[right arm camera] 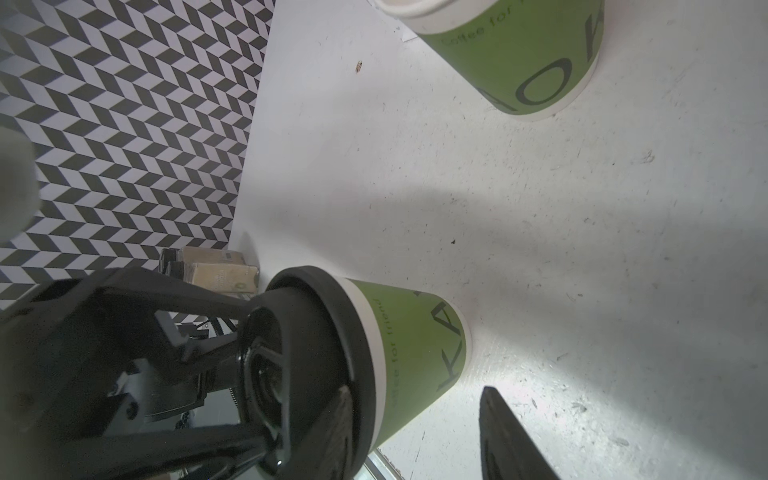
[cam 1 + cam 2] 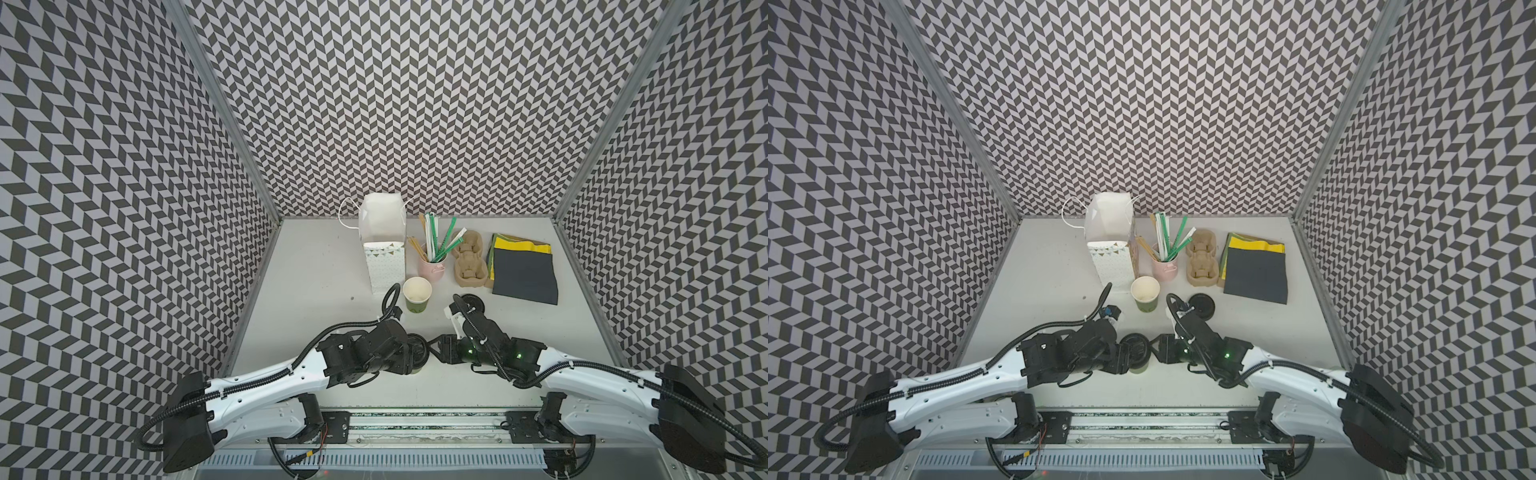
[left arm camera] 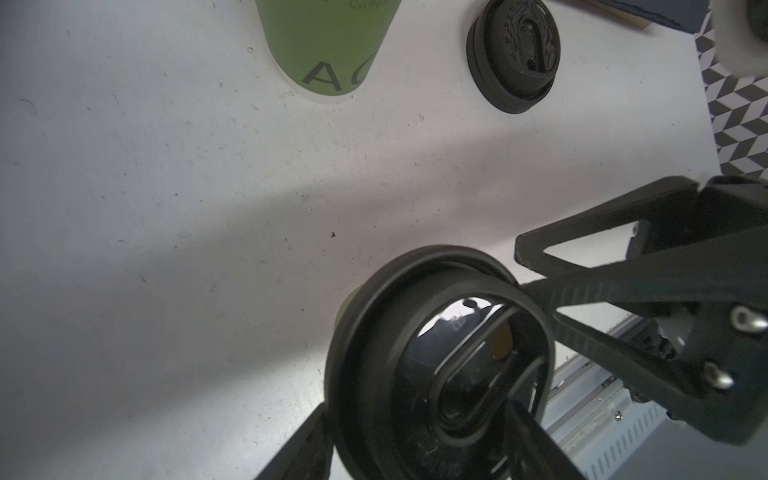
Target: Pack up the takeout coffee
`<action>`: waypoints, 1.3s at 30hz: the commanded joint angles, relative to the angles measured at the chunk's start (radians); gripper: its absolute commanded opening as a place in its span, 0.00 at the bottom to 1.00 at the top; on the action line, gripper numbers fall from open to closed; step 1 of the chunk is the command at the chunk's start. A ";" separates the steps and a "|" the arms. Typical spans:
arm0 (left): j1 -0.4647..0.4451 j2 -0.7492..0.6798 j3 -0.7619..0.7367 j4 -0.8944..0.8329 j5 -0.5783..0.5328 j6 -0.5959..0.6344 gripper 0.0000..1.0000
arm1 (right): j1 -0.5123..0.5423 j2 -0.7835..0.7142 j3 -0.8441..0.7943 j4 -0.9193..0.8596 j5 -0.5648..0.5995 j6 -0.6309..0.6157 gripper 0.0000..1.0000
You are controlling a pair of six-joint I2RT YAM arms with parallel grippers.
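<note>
The counter (image 2: 316,266) carries a white gift bag (image 2: 384,249) at the back; the takeout coffee (image 1: 399,353) stands upright near the front edge, lid on; the left tool (image 3: 424,432) grips it by the lid rim; the right tool (image 1: 415,419) is beside the lid, jaws parted, one clear of the cup; a spare lid (image 2: 1200,306) lies beside the unlidded cup (image 2: 1145,294).

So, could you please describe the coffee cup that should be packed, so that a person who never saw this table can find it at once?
Start at the near edge of the white table, where the two black hands meet. Between them stands a small green paper cup with dark lettering, and the left hand is around its top. Unlike the open green cup farther back, it wears a black lid; a spare lid lies loose.
</note>
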 commanded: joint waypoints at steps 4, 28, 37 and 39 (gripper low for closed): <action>0.000 -0.019 0.002 -0.124 -0.033 -0.007 0.66 | -0.007 -0.015 0.088 -0.151 0.036 -0.061 0.48; 0.172 -0.205 0.039 -0.076 0.026 0.029 0.69 | 0.118 0.141 0.440 -0.351 0.050 -0.318 0.12; 0.252 -0.218 -0.070 -0.007 0.073 -0.007 0.69 | 0.153 0.216 0.438 -0.306 0.049 -0.323 0.00; 0.277 -0.219 -0.083 0.018 0.096 -0.004 0.69 | 0.154 0.227 0.442 -0.301 0.048 -0.332 0.00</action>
